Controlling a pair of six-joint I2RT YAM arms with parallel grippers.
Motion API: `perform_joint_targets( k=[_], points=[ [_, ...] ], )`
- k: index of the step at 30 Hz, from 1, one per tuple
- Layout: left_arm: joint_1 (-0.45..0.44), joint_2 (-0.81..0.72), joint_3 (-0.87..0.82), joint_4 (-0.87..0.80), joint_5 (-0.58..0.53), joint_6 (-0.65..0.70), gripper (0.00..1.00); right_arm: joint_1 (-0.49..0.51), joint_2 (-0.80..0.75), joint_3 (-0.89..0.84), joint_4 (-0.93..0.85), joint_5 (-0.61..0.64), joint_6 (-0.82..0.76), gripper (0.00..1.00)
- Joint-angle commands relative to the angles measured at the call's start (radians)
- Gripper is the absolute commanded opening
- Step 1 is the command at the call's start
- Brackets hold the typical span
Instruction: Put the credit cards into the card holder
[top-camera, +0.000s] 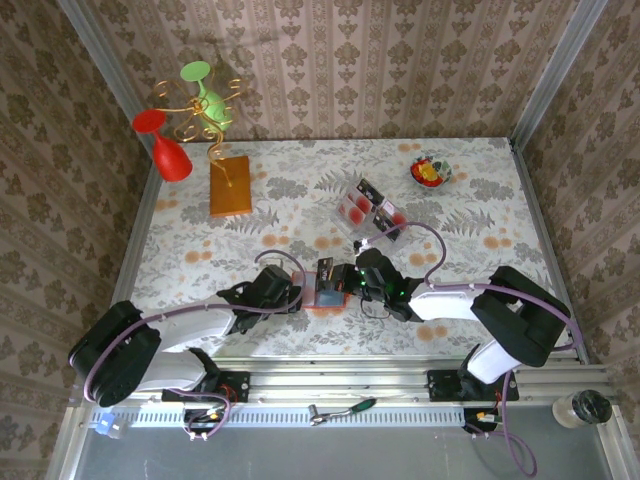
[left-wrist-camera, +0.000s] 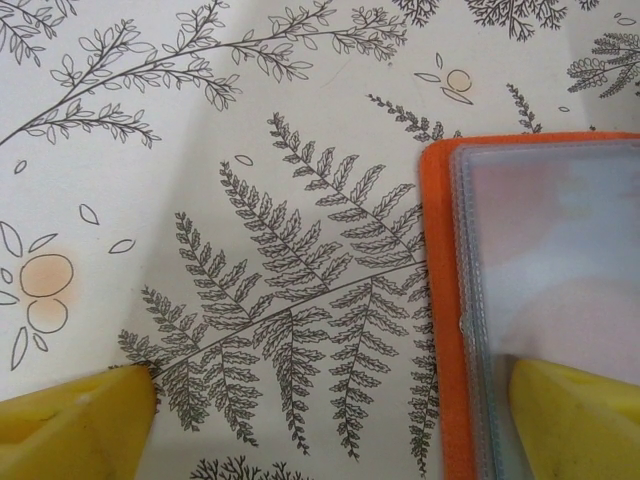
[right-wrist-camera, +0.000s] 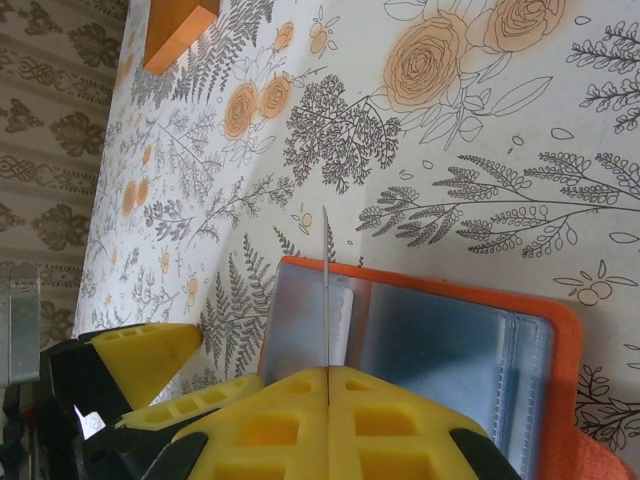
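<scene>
The orange card holder lies open on the table, its grey-blue clear sleeves facing up. My right gripper is shut on a credit card, seen edge-on as a thin upright line over the holder's left half. In the top view that credit card stands above the card holder, between the two grippers. My left gripper is open; its right finger rests on the card holder's sleeve, beside the orange rim, and its left finger is over the cloth.
A clear stand with more red and black cards sits beyond the holder. An orange-brown block with gold wire and red and green glasses stands at the back left. A small bowl is at the back right.
</scene>
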Motion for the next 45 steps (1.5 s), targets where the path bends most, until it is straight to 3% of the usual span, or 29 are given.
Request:
perform_joint_targets(
  k=[1, 45],
  points=[
    [-0.004, -0.004, -0.027, -0.044, 0.017, -0.032, 0.93, 0.006, 0.004, 0.014, -0.003, 0.030, 0.002, 0.00],
    [-0.004, 0.004, -0.026, -0.033, 0.024, -0.031, 0.93, 0.040, 0.094, -0.019, 0.088, -0.001, 0.044, 0.00]
  ],
)
